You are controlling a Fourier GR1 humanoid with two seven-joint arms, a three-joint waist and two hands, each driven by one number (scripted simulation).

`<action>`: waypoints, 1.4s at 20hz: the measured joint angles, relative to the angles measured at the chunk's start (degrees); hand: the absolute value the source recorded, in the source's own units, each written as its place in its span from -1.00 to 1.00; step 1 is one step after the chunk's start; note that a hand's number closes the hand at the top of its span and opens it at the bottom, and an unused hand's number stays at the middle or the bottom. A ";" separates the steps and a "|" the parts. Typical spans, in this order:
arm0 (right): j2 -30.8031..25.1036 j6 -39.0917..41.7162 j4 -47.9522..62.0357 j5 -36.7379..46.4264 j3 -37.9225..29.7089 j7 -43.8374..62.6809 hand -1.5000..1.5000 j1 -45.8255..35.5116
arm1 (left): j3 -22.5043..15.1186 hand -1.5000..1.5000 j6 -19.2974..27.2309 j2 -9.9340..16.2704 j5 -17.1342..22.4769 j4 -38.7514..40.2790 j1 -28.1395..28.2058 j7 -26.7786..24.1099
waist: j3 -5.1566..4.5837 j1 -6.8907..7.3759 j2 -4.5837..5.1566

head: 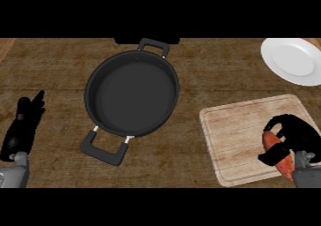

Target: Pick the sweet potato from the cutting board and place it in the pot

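Note:
An orange sweet potato lies on the wooden cutting board at the lower right. My right hand sits over it with fingers and thumb curled round it, hiding much of it; one orange end pokes out below the hand. The dark oval pot with two black handles stands in the middle of the counter, nothing inside. My left hand rests open at the left edge, fingers straight and pointing up, away from the pot.
A white plate sits at the back right corner, above the cutting board. The wooden counter stretches between the pot and the board.

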 measured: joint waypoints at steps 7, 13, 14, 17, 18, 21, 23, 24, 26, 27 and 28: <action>-0.21 -0.84 -2.36 5.00 0.29 -2.17 1.00 -0.16 | 1.32 0.00 -1.78 0.28 0.16 -1.99 0.70 1.24 | 0.23 0.03 0.12; 0.56 -0.14 -12.90 9.98 8.21 -3.61 1.00 5.18 | 2.21 0.00 -1.92 0.31 -0.14 -0.79 0.28 0.40 | 0.36 -0.33 0.14; 0.24 0.18 -14.78 10.91 9.04 -3.59 1.00 5.82 | 2.35 0.00 -2.11 0.42 -0.09 -1.15 0.45 0.52 | 0.38 -0.30 0.15; -0.75 1.32 -21.12 13.93 10.48 -2.01 1.00 6.38 | 2.31 0.00 -1.88 -0.19 -0.33 -0.76 0.47 0.22 | 0.39 -0.37 0.15; -1.14 0.92 -22.78 15.02 10.59 -1.93 1.00 6.58 | 2.77 0.00 -2.23 0.06 0.07 -0.41 0.22 0.11 | 0.39 -0.40 0.16; -0.10 -0.13 -29.01 16.90 10.93 -0.19 1.00 5.66 | 3.44 0.00 -2.79 0.81 0.26 0.23 -0.29 0.01 | 0.40 -0.49 0.11; 0.40 -1.35 -32.74 17.94 10.81 0.03 1.00 3.88 | 2.67 0.00 -2.19 0.03 -0.40 -0.23 -0.52 0.77 | 0.41 -0.47 0.07; 0.31 -1.65 -34.68 18.33 10.58 -0.08 1.00 2.84 | 2.46 0.00 -2.03 -0.27 -0.53 -0.63 -0.25 0.73 | 0.41 -0.38 0.05; 1.35 -2.51 -39.31 18.39 10.67 0.18 1.00 0.86 | 2.30 0.00 -1.95 -0.50 -0.63 -0.72 -0.43 1.17 | 0.40 -0.43 -0.01; 1.96 -2.95 -41.39 18.13 10.73 0.12 1.00 -0.12 | 2.44 0.00 -2.06 -0.43 -0.53 -0.59 -0.47 1.07 | 0.40 -0.40 -0.01; 2.65 -3.36 -43.03 18.45 11.20 0.29 1.00 -1.49 | 2.49 0.00 -2.20 -0.43 -0.45 -0.32 -0.36 0.74 | 0.39 -0.29 0.01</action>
